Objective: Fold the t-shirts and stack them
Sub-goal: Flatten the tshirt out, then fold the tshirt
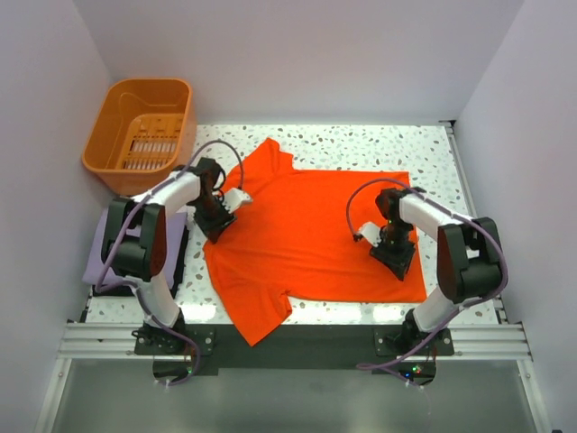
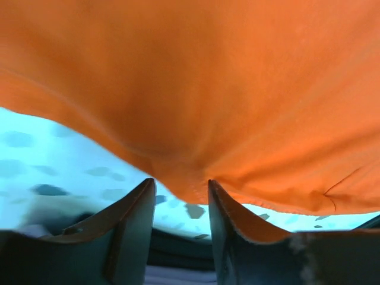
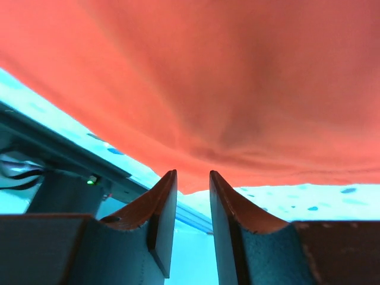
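Observation:
The orange-red t-shirt (image 1: 306,225) lies spread on the speckled table (image 1: 361,144), collar to the left, hem to the right. My left gripper (image 1: 216,225) is at the shirt's left edge. In the left wrist view it (image 2: 179,184) is open over orange cloth (image 2: 208,77) that tents toward its tips. My right gripper (image 1: 394,255) is at the shirt's near right part. In the right wrist view it (image 3: 193,175) is open at the cloth edge (image 3: 237,77). The lavender t-shirt (image 1: 101,257) lies at the table's left edge, partly under my left arm.
An orange slotted plastic basket (image 1: 108,135) stands at the back left, off the table's corner. White walls close in the table on three sides. A metal rail (image 1: 288,341) with both arm bases runs along the near edge.

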Available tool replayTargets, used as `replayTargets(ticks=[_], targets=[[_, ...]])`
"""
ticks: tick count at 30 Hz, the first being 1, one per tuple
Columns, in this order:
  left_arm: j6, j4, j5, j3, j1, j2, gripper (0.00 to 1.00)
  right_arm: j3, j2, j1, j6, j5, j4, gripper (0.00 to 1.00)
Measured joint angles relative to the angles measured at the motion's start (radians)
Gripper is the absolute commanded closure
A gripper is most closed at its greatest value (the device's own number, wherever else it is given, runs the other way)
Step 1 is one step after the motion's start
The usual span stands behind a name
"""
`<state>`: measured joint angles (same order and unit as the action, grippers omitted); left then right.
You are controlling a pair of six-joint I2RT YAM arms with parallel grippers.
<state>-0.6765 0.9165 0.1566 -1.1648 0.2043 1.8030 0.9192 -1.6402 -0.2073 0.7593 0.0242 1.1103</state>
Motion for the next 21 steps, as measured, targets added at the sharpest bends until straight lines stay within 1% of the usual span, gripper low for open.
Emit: replayTargets(ticks=[3, 5, 8, 11, 13, 17, 20, 21], targets=[[-0.021, 0.032, 0.059, -0.111, -0.005, 0.005, 0.46, 0.126, 0.005, 0.041, -0.001, -0.055, 0.056, 0.64], [-0.015, 0.027, 0.108, -0.209, -0.006, 0.004, 0.43, 0.275, -0.01, 0.092, -0.012, -0.089, 0.064, 0.64], [0.037, -0.036, 0.156, -0.335, -0.006, 0.004, 0.41, 0.473, -0.054, 0.154, -0.051, -0.102, 0.006, 0.63], [0.138, -0.126, 0.177, -0.467, -0.006, 0.031, 0.41, 0.633, -0.14, 0.182, -0.124, -0.095, -0.092, 0.64], [0.198, -0.194, 0.184, -0.562, -0.006, 0.083, 0.41, 0.704, -0.206, 0.184, -0.171, -0.091, -0.161, 0.64], [0.324, -0.317, 0.196, -0.728, -0.008, 0.238, 0.41, 0.839, -0.378, 0.19, -0.267, -0.068, -0.286, 0.64], [0.389, -0.375, 0.205, -0.775, -0.013, 0.33, 0.41, 0.921, -0.492, 0.203, -0.317, -0.06, -0.343, 0.62], [0.406, -0.387, 0.207, -0.779, -0.014, 0.354, 0.4, 0.943, -0.524, 0.211, -0.328, -0.06, -0.356, 0.6]])
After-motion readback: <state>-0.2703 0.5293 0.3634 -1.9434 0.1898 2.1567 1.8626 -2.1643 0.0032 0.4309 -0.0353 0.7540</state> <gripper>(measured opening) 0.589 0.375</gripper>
